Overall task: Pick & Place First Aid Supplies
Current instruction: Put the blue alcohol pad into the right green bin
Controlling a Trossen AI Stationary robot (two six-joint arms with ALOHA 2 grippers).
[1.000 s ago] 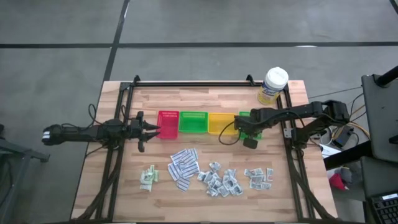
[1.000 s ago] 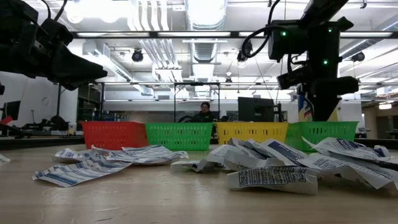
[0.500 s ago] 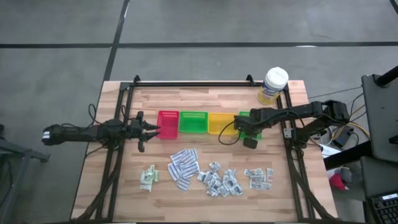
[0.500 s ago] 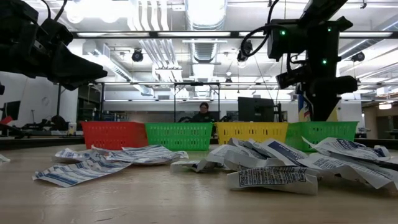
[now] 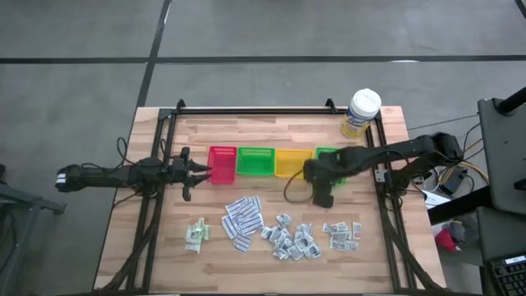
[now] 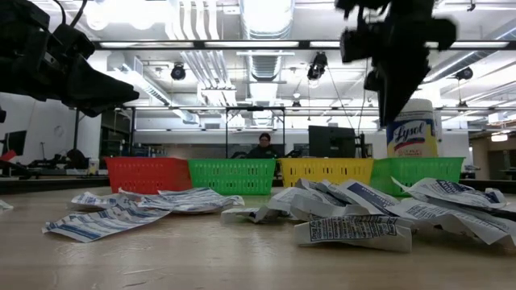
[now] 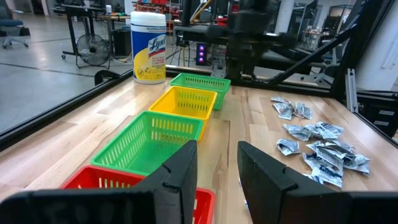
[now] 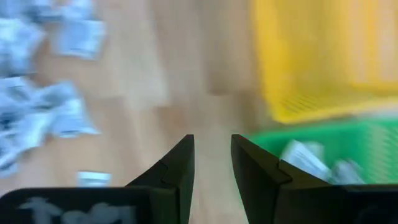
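Our right gripper (image 5: 316, 171) hangs over the bare wood just near of the yellow tray (image 5: 289, 162) and the far-right green tray (image 8: 323, 155), its fingers (image 8: 177, 168) parted with nothing between them. In our right wrist view that green tray holds a few pale packets (image 8: 305, 155). Nearer us lie the rest of the supplies: a pile of small grey-white squares (image 5: 292, 237) in the middle, a smaller cluster (image 5: 341, 233) to its right, long white strips (image 5: 242, 219) left of the middle, and a few pale green sachets (image 5: 196, 233) furthest left. All are loose on the table (image 5: 164, 255), well apart from either gripper.

Our left gripper (image 5: 200, 171) waits at the left, just beside the red tray (image 5: 222, 164), its fingers (image 7: 180, 171) apart and empty. Between red and yellow sits another green tray (image 5: 256, 161). A white tub (image 5: 362, 113) stands at the far right corner. A person (image 6: 264, 145) sits far off in the room.
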